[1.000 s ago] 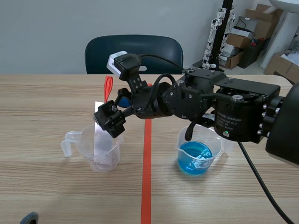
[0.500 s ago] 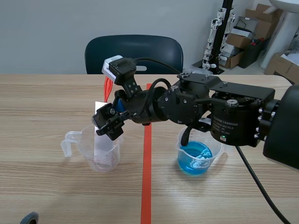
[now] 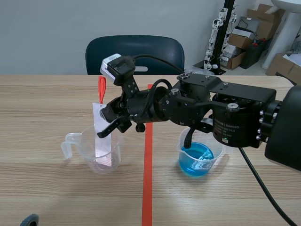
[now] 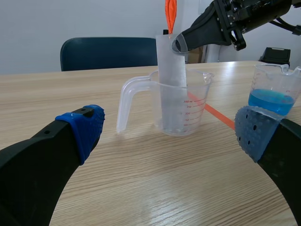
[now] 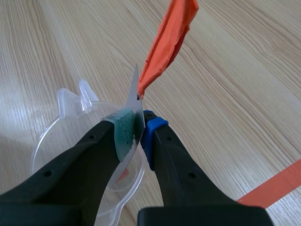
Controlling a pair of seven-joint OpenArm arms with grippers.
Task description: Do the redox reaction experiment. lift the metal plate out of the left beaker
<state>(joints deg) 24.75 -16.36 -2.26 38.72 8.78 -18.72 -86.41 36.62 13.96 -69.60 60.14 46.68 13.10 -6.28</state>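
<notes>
A: Over the left beaker [image 3: 87, 150], right end effector [image 5: 138, 128] is clamped on the metal plate [image 4: 170, 66], gripping near its top, just under the orange tag [image 3: 101, 89].
B: Plate out?
A: Not yet. Lower end sits inside the beaker. Grip looks done; the lift is what's left.
B: Left end effector [image 4: 169, 133]?
A: Wide open, on the near side of the beaker, low over the desk [image 3: 42, 103], holding nothing.
</notes>
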